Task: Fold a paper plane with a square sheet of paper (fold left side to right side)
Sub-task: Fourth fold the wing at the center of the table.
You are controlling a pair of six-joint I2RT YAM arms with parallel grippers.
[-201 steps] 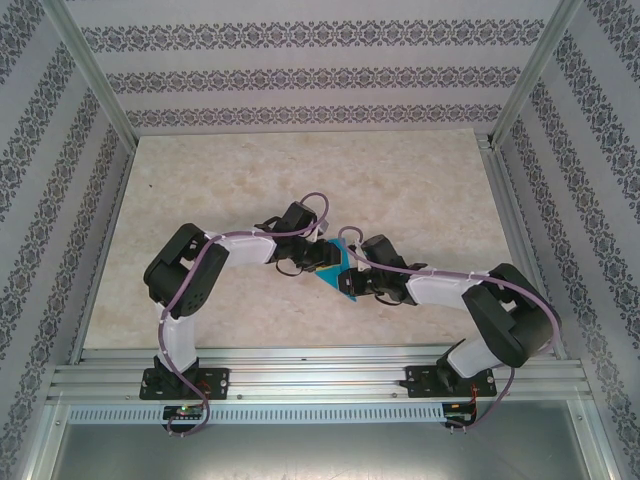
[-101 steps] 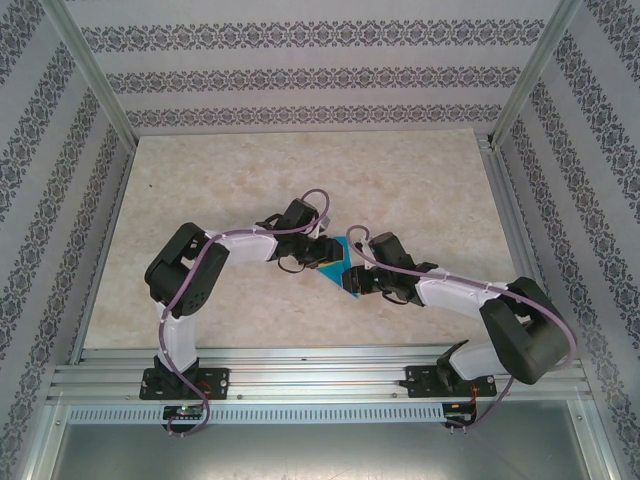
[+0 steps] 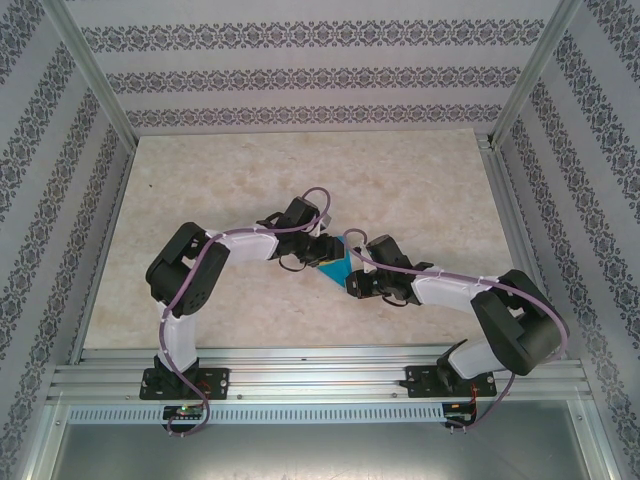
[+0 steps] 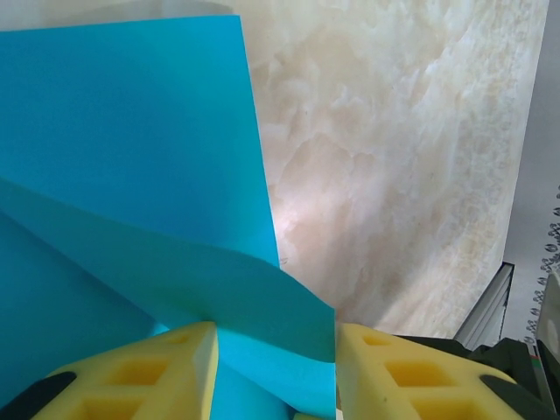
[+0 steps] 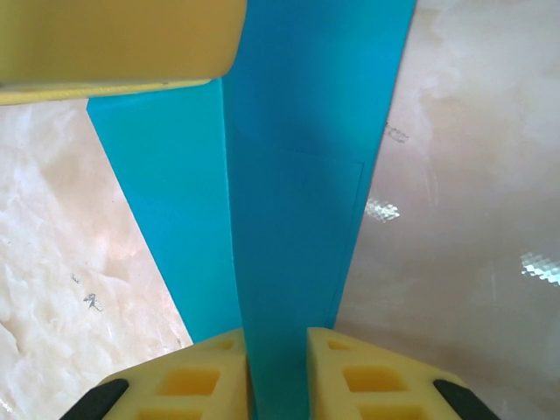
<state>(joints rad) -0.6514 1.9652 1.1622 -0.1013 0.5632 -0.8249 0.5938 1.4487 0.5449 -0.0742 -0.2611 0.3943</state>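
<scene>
Left gripper (image 4: 276, 337): fingers apart, a raised flap of the cyan sheet of paper (image 3: 337, 265) between them; the sheet lies mid-table (image 3: 300, 180) between both arms; right gripper (image 5: 276, 337) pinches its upright fold

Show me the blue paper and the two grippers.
blue paper (image 3: 337, 265), top external view, its visible middle between the arms.
left gripper (image 4: 276, 331), left wrist view, midway between its yellow fingertips.
right gripper (image 5: 276, 337), right wrist view, midway between its yellow fingertips.
</scene>
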